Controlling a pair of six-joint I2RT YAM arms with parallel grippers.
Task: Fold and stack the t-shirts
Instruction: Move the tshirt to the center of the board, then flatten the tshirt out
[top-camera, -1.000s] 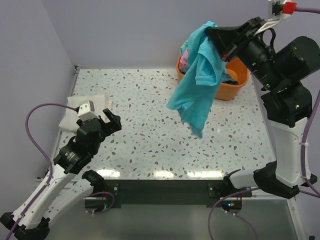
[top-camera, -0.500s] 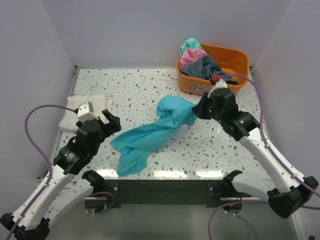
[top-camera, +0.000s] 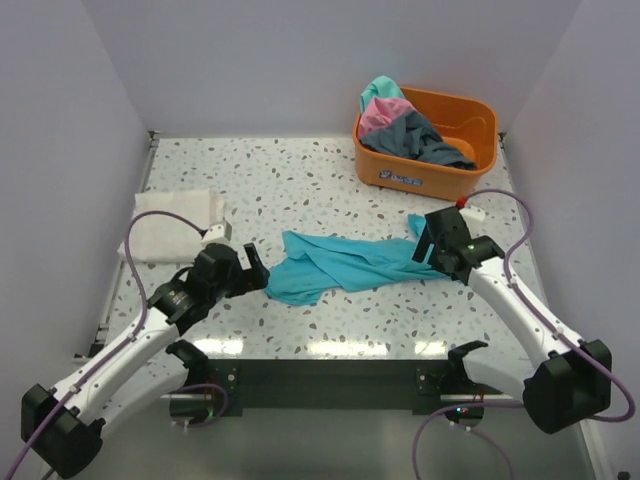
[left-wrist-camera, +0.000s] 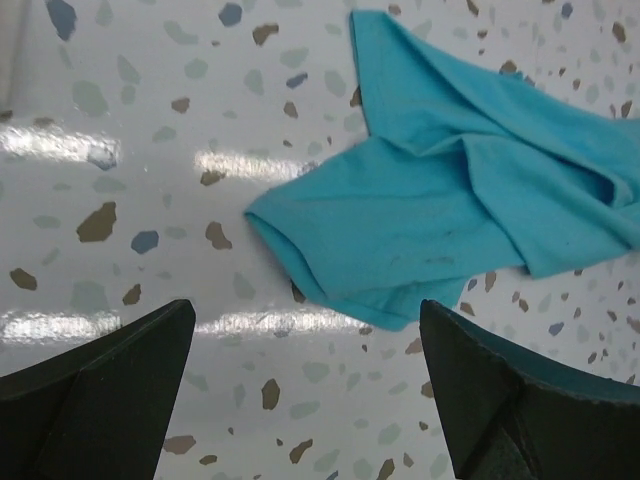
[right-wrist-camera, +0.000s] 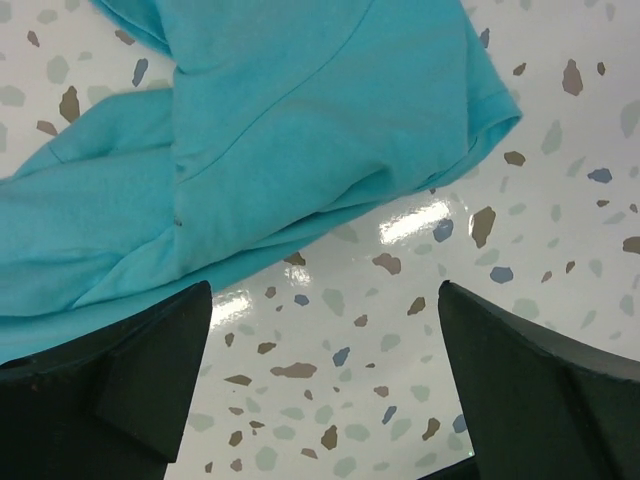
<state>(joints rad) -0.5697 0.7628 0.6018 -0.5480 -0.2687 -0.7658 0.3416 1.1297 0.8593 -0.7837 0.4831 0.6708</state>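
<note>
The speckled tabletop carries everything. Across its middle, towards the near edge, a teal t-shirt lies spread lengthwise from left to right, rumpled and unfolded, with overlapping creases along its length.

At the far right corner stands an orange tub. Three more shirts are heaped inside it against its left wall: a dark grey one on top, a pink one beside it, and a second teal one poking up at the back. By the left edge of the tabletop a cream-white shirt lies folded flat, well apart from the spread teal one.

The right gripper hangs low over the right end of the spread shirt. Its jaws are wide apart and hold nothing, with the cloth's edge lying on the tabletop just beyond them. The left gripper sits at the shirt's left end, jaws likewise wide and empty, the nearest corner of cloth just ahead of them.
</note>
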